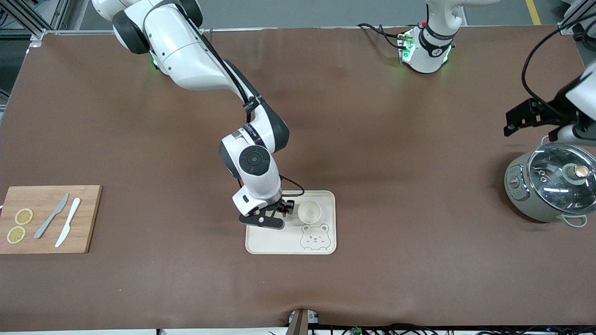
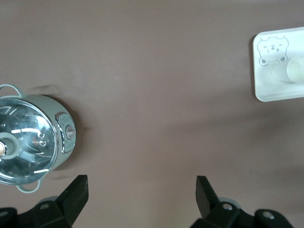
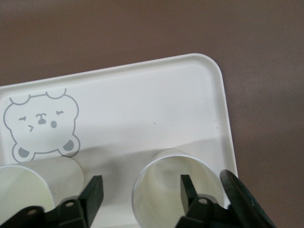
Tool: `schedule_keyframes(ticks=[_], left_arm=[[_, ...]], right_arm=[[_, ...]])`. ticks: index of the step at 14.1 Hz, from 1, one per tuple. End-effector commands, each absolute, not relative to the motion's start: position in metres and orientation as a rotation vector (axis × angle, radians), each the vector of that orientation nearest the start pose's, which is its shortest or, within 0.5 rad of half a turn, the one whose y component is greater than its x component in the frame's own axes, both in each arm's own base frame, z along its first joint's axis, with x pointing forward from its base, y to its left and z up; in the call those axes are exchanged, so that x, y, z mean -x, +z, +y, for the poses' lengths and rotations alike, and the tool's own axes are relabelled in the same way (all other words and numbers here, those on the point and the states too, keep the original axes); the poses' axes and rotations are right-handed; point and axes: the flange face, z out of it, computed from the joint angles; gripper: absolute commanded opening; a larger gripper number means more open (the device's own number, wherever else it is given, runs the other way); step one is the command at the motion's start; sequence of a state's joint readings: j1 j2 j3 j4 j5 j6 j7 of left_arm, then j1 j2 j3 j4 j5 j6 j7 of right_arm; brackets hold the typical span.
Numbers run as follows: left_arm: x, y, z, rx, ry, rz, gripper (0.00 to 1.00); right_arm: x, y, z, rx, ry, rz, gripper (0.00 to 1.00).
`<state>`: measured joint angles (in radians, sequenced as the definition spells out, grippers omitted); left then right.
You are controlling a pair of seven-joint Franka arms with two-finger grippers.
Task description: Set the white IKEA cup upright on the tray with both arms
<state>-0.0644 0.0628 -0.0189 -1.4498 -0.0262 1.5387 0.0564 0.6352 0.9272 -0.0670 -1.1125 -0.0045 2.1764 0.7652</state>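
Sits upright on the cream rectangular bear-printed tray, low centre of frame, small white round cup - looks light, stiff, slick, best pinched at the rim - right gripper spread over the tray beside it, left gripper waiting wide over the table by the grey glass-lidded pot.

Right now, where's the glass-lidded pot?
Front view: the pot sits at the left arm's end of the table, near the left gripper; the right gripper is over the tray.

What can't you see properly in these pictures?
Front view: the right gripper covers the cup at its open fingers on the tray.
Right wrist view: the second cup is cut off by the edge.
Pot: lid glare hides its inside.
Left wrist view: the edge cuts the left gripper, open, waiting beside the pot.
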Motion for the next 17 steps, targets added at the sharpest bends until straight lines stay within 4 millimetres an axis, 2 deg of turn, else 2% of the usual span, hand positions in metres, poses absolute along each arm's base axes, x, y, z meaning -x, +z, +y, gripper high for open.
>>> schedule_keyframes(ticks=[1,3,5,10,11,15,17], left_arm=[[-0.556,0.634,-0.059,3.164,-0.065,0.267,1.00],[-0.556,0.634,-0.059,3.164,-0.067,0.267,1.00],[-0.556,0.632,-0.065,3.162,-0.062,0.284,1.00],[-0.561,0.627,-0.067,3.158,-0.091,0.290,1.00],[-0.560,0.628,-0.070,3.157,-0.094,0.300,1.00],[-0.570,0.623,-0.077,3.156,-0.152,0.317,1.00],[-0.576,0.618,-0.078,3.156,-0.167,0.314,1.00]], right_arm=[[-0.657,0.286,0.425,3.101,-0.215,0.295,1.00],[-0.671,0.310,0.401,3.089,-0.222,0.350,1.00],[-0.689,0.335,0.363,3.073,-0.215,0.410,1.00],[-0.721,0.391,0.270,3.044,-0.207,0.354,1.00],[-0.726,0.405,0.246,3.041,-0.202,0.323,1.00],[-0.733,0.443,0.180,3.054,-0.208,0.311,1.00],[-0.730,0.451,0.156,3.081,-0.151,0.277,1.00]])
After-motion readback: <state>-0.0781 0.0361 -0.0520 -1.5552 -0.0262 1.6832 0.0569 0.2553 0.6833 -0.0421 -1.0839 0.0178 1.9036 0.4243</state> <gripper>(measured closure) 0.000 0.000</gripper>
